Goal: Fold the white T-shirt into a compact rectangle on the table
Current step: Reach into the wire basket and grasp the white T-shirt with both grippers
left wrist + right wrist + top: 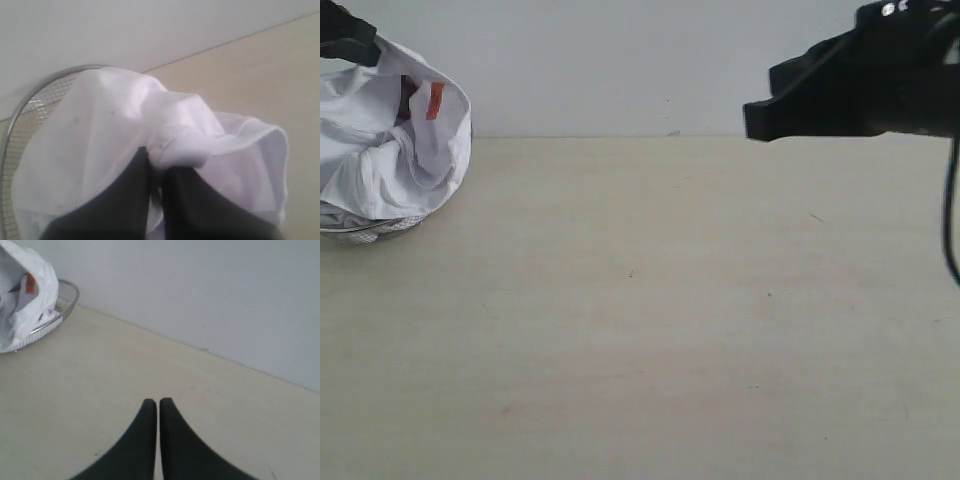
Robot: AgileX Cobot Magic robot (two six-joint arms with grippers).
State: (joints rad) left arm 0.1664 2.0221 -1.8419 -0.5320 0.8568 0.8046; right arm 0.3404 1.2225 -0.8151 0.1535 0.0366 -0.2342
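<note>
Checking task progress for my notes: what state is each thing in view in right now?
Shirt: crumpled, unfolded, heaped in the basket.
Basket: upright on the table, holding the shirt.
Left jaws: shut on a fold of the shirt.
Right jaws: shut, empty, over the table, clear of the shirt.

Bulky black right arm (865, 85), tapered black right claw (158, 403)
</note>
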